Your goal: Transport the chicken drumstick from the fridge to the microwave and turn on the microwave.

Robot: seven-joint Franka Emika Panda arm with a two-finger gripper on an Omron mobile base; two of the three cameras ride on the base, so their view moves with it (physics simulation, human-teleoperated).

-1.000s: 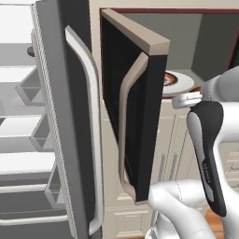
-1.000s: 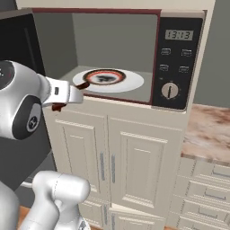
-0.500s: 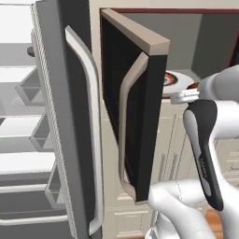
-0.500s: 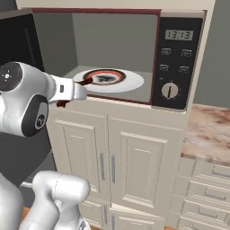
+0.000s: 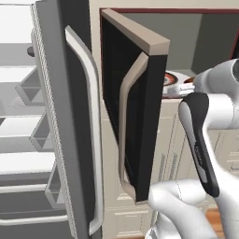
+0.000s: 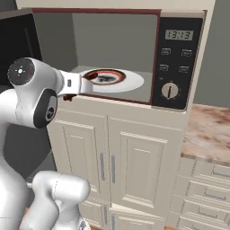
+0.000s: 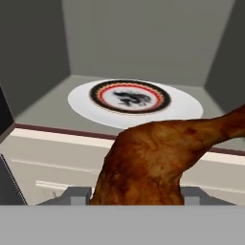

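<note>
The arm reaches forward with its forearm rising steeply, wrist pointed into the microwave [image 6: 134,49] opening. The hand [image 6: 91,84] sits at the front edge of the cavity floor, its fingers closed around the drumstick [image 7: 153,158], which bulges up between the two fingertips in the hand view.

Drumstick [image 7: 148,162] before plate [image 7: 86,103] in microwave [image 6: 179,58]

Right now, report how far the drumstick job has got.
Done: the chicken drumstick is out of the fridge, held in the claw. The microwave door stands open. In hand: the claw sits at the microwave's front edge, the drumstick short of the white plate. Left: set it on the plate, release, shut the door, turn the microwave on.
</note>
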